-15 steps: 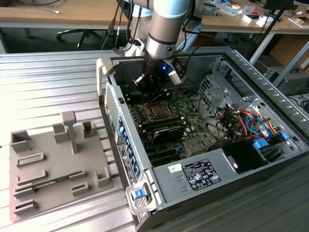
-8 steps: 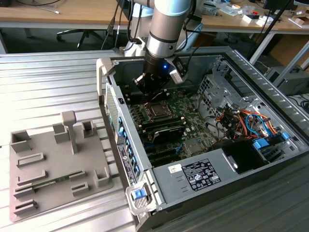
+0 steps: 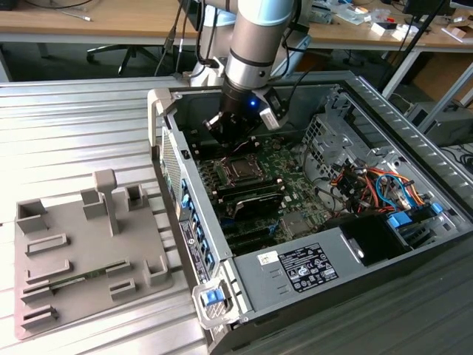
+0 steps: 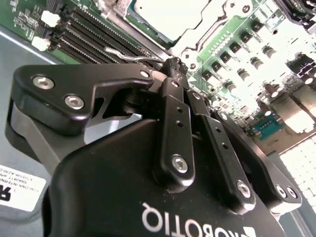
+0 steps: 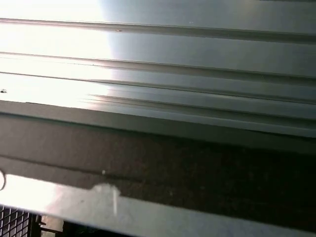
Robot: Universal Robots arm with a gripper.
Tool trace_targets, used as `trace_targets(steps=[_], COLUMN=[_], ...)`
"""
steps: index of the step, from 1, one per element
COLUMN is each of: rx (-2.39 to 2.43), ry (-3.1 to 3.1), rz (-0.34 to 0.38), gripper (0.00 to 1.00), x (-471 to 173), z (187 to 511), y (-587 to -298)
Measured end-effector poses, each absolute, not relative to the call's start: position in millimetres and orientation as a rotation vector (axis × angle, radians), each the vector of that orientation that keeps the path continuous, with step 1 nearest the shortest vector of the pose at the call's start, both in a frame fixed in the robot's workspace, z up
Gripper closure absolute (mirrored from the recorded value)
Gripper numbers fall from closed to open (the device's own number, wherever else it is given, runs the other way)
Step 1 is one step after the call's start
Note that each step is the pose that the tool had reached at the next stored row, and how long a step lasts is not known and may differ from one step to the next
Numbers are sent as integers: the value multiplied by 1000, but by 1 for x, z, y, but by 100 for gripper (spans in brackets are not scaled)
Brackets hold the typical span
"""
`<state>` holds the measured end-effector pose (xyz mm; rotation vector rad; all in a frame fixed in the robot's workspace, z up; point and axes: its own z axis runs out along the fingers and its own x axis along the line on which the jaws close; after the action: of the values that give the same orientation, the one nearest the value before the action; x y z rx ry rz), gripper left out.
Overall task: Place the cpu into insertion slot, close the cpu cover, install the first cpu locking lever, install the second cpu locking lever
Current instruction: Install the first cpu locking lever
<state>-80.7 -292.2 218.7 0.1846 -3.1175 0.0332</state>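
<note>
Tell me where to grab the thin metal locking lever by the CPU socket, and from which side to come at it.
Grip the locking lever near its free, bent end, probably from above, with the fingers straddling the thin wire. It sticks up at an angle from the socket, its free end out over the memory slots. The gripper sits with its fingertips together right at that lever.

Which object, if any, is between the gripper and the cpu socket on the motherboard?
Nothing visible. In the second wrist view the gripper, fingers together, sits just beside the socket, where the cpu lies under the cpu cover. A thin locking lever sticks up alongside.
</note>
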Motion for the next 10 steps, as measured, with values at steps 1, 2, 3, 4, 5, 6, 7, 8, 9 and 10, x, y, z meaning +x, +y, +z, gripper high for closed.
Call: trace_targets(steps=[1, 2, 3, 4, 5, 6, 7, 8, 9, 10], rx=[178, 173, 171, 168, 164, 162, 158, 158, 158, 160], ry=[-3118, -3117, -3117, -3117, -3117, -3117, -3117, -3116, -3116, -3116], rz=[33, 33, 33, 33, 33, 33, 33, 33, 33, 33], gripper=[89, 89, 89, 89, 89, 89, 89, 89, 89, 89], x=[-79, -76, -75, -74, -72, -71, -69, -67, -67, -67], z=[219, 218, 218, 218, 218, 218, 218, 218, 218, 218], y=[-292, -292, -292, -292, -293, -293, -293, -293, -293, -293])
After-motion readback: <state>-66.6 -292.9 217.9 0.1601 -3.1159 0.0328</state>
